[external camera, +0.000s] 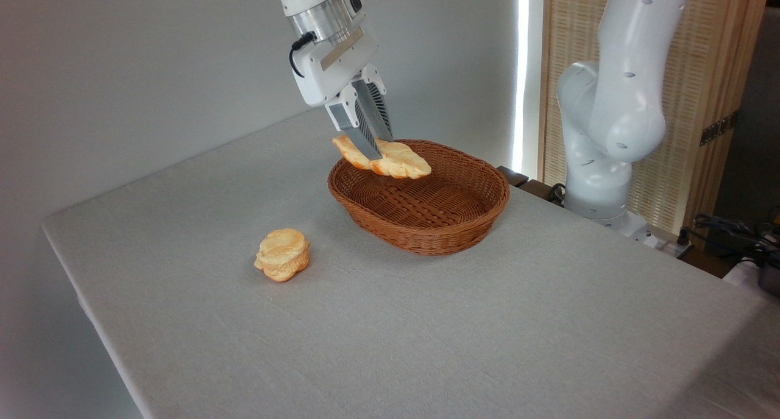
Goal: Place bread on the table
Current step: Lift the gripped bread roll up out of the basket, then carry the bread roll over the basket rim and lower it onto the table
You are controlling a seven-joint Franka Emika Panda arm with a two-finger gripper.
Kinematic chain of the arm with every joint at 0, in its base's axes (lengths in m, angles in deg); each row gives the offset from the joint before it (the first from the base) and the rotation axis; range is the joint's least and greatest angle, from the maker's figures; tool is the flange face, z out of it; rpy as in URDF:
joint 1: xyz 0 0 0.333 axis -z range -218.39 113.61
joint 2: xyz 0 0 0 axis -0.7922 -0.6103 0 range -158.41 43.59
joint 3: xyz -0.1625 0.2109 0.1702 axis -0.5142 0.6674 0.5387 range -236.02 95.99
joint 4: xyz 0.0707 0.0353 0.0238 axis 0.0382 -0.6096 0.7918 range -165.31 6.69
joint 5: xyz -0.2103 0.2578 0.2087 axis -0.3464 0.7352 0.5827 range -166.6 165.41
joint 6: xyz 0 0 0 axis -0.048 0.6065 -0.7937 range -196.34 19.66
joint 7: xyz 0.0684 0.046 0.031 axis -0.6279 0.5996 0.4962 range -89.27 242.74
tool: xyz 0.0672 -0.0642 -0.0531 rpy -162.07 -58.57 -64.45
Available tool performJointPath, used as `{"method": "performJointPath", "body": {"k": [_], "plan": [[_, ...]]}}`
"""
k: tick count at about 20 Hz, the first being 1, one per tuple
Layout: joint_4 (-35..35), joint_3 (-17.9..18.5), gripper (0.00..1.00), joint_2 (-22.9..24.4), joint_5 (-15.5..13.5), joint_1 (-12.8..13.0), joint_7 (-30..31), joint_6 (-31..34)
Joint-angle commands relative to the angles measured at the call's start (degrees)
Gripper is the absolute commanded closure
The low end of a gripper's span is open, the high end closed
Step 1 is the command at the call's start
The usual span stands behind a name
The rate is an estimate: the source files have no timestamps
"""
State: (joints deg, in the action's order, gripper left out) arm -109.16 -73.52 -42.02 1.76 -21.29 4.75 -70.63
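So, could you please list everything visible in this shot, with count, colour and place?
long ridged loaf: one, golden-orange, held in the air above the back-left rim of the basket
round layered bun: one, golden-orange, on the table, to the left of and nearer than the basket
wicker basket: one, brown, oval, nothing left in it, on the far middle of the table
table: one, light grey cloth, fills most of the view
slatted screen: one, light wood, at back right
cables: dark, off the table's right edge
arm: one, white, base at right
pincer: one, white with grey fingers, shut on the loaf
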Motion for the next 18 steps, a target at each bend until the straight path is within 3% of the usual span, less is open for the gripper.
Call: {"method": "performJointPath", "body": {"k": [1,3,6,10,14,18], "plan": [[1.8,0.3,0.5,-0.8,0.4,-5.3,-1.0,-3.9],[1.9,0.4,0.49,-2.1,0.1,-9.5,-1.0,-7.3],[1.9,1.8,0.49,-3.2,0.1,-12.8,-1.0,-10.7],[1.9,7.5,0.48,-6.7,0.0,-13.4,-0.8,-19.2],[1.8,9.1,0.4,-10.5,-2.3,-13.4,0.2,-26.0],[1.8,9.1,0.04,-12.8,-3.2,-13.4,4.2,-26.8]]}}
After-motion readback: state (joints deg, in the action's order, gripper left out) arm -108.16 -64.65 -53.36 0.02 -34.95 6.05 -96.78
